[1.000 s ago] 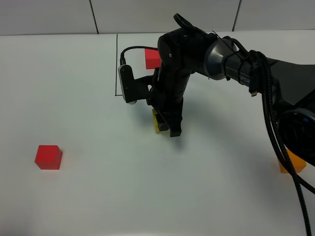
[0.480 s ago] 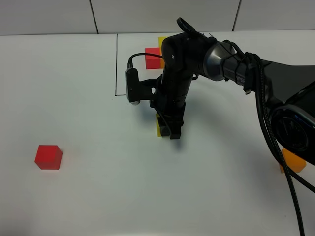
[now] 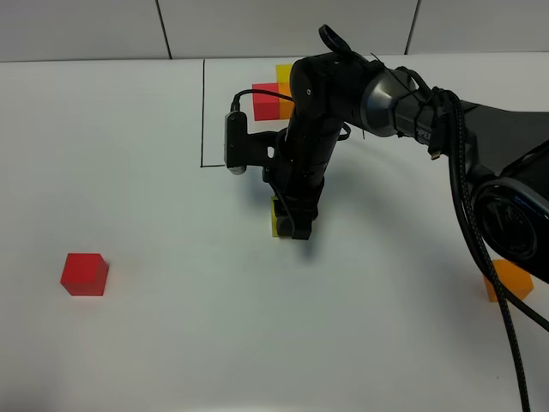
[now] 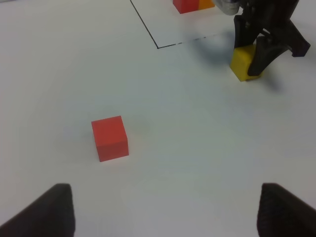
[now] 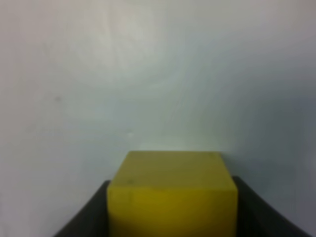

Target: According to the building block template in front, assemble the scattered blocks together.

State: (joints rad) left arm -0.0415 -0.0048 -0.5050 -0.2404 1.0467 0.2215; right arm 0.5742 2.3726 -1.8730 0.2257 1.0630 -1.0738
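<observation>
- white tabletop (image 3: 171, 343) below a pale panelled wall; the template (image 3: 273, 96), a joined red, orange and yellow cluster, sat at the far side inside a thin black frame line (image 3: 203, 112), partly hidden by the right arm.
- right gripper (image 3: 292, 227) pointed down just in front of the frame, its jaws pinching the yellow cube (image 3: 275, 218); in the wrist view the cube filled the space between them. whether the cube touched the table i could not tell.
- left gripper (image 4: 173, 212) hung over the near left of the table, jaws spread wide, holding nothing.
- red cube (image 3: 84, 275) lay well apart at the near left; orange cube (image 3: 513, 279) lay at the near right, partly behind cables.
- step in hand, as i judged it: placing the yellow cube as the first piece of the copy.
- next move, as i judged it: set the yellow cube down square to the frame and let go, then bring the red cube in with the left gripper and butt it flush without nudging the yellow one.
</observation>
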